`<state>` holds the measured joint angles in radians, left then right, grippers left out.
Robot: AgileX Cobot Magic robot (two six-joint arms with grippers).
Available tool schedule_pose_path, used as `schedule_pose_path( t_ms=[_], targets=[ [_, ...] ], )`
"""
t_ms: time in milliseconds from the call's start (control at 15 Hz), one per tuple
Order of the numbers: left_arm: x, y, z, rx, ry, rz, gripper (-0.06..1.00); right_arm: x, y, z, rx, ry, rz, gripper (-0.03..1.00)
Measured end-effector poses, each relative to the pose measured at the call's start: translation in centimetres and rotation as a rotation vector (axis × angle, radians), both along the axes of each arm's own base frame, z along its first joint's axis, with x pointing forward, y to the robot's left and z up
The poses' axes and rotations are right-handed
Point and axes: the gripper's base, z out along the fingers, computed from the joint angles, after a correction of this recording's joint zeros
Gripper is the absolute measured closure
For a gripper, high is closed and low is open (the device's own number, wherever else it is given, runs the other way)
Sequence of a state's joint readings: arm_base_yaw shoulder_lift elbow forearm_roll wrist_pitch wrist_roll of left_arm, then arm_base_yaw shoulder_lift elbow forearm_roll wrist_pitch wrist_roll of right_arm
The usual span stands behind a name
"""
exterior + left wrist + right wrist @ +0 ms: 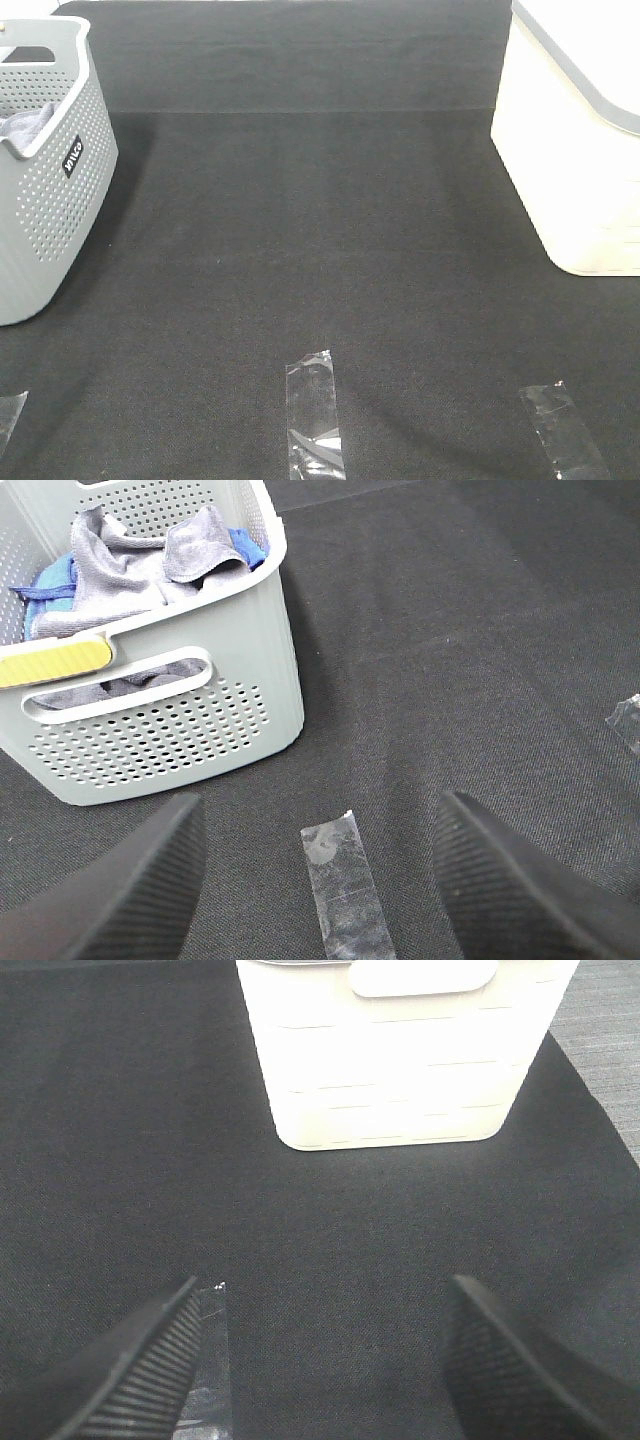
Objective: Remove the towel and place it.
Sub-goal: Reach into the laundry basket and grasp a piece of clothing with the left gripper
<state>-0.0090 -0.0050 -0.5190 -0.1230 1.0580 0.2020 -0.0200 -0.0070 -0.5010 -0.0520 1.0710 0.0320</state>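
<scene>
- Exterior high view is showing a black mat, with a grey basket sitting at its left edge and a white bin sitting at its right edge, well apart.
- Left wrist view is showing the towel lying crumpled inside the basket, its folds rising close to the rim and part of it showing through the handle slot.
- A blue cloth is lying in the basket too, touching the towel and peeking out at both sides of it.
- Left gripper is hanging over the mat just beside the basket, its jaws standing wide apart and gripping nothing; a tape strip is lying on the mat below the gap.
- Right gripper is hovering over the mat near the bin, its jaws spread wide and empty.
</scene>
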Motion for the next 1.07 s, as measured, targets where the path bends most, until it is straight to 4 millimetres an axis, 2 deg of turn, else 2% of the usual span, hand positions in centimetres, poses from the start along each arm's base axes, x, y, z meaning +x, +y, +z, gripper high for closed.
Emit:
schedule_pose_path(
  t_ms=[333, 400, 533, 733, 867, 1067],
  targets=[
    [0.0, 0.0, 0.0, -0.010, 0.001, 0.010, 0.31, 0.0, 0.0, 0.0, 0.000, 0.000, 0.000, 0.32],
    [0.0, 0.3, 0.6, -0.004, -0.008, 0.040, 0.31, 0.0, 0.0, 0.0, 0.000, 0.000, 0.000, 0.32],
    [1.2, 1.0, 1.8, 0.018, -0.017, 0.110, 0.31, 0.0, 0.0, 0.0, 0.000, 0.000, 0.000, 0.32],
    [5.9, 1.8, 3.1, 0.039, -0.011, 0.202, 0.31, 0.0, 0.0, 0.0, 0.000, 0.000, 0.000, 0.32],
    [9.8, 2.0, 3.8, 0.007, -0.007, 0.250, 0.31, 0.0, 0.0, 0.0, 0.000, 0.000, 0.000, 0.32],
    [16.5, 2.3, 5.1, 0.013, 0.112, 0.306, 0.31, 0.0, 0.0, 0.0, 0.000, 0.000, 0.000, 0.32]
  ],
)
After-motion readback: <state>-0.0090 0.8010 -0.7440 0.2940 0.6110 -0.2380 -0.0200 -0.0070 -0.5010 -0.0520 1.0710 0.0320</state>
